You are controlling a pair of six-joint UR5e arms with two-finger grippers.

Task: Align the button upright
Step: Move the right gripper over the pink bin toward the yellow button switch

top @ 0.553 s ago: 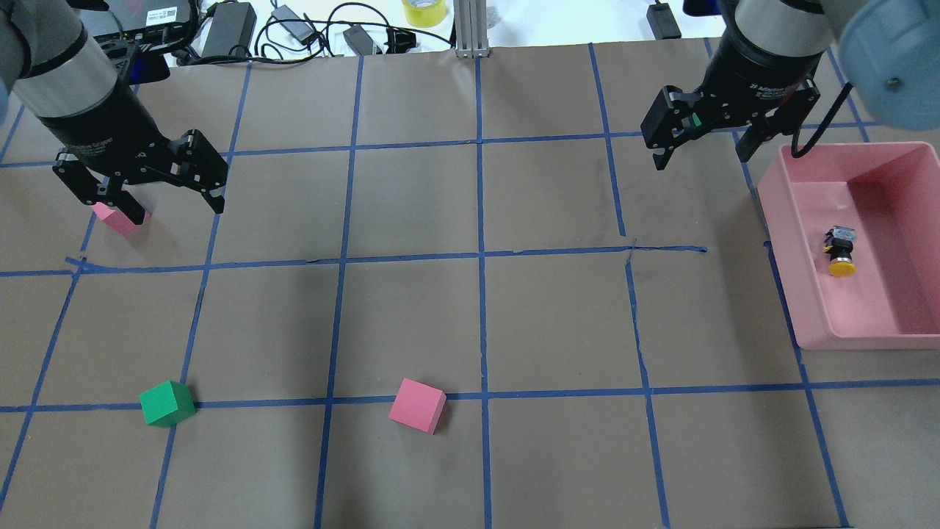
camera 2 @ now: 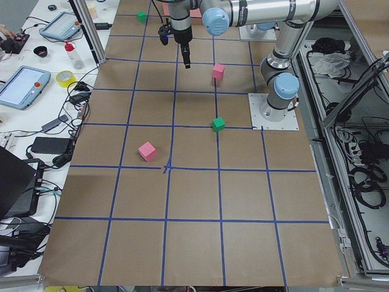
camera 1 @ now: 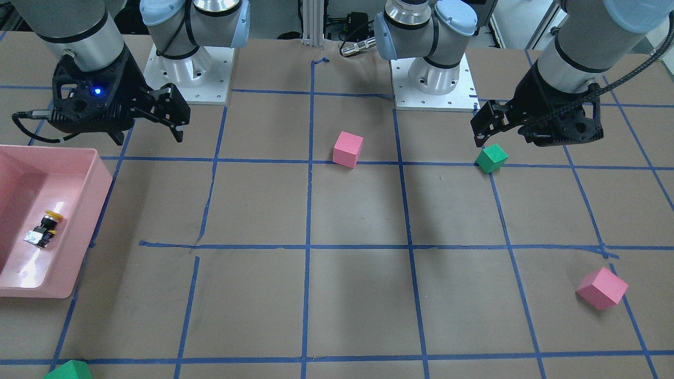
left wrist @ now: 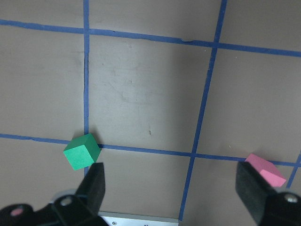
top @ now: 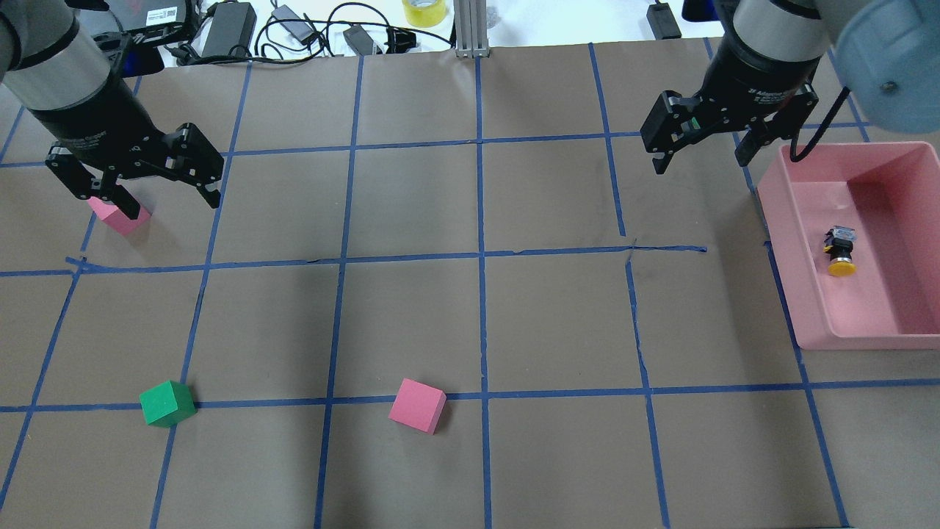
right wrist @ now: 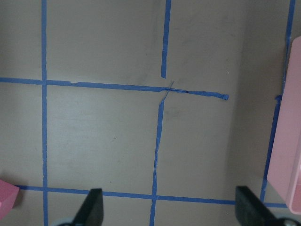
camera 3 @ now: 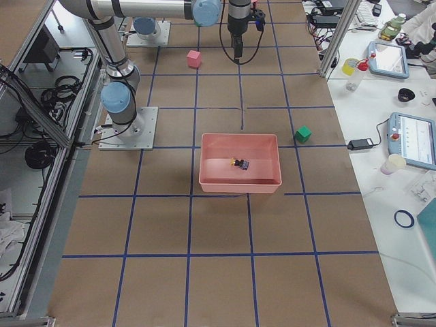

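The button (top: pixel 839 252) lies on its side inside the pink bin (top: pixel 781 242) at the right, with its yellow cap toward the robot and its grey-white base away. It also shows in the front view (camera 1: pixel 45 228) and the right side view (camera 3: pixel 239 163). My right gripper (top: pixel 699 160) is open and empty. It hovers above the table just left of the bin's far corner, apart from the button. My left gripper (top: pixel 173 207) is open and empty at the far left, above a pink cube (top: pixel 117 219). The wrist views show only table and cubes between the open fingers (left wrist: pixel 96 181).
A green cube (top: pixel 167 403) and a second pink cube (top: pixel 416 405) sit on the near half of the taped brown table. Another green cube (camera 1: pixel 68 371) lies at the far edge beyond the bin. Cables and power bricks (top: pixel 228 29) lie past the table's far edge.
My left gripper has drifted slightly upward, still open above the pink cube. My right gripper has barely shifted. The button has not moved.
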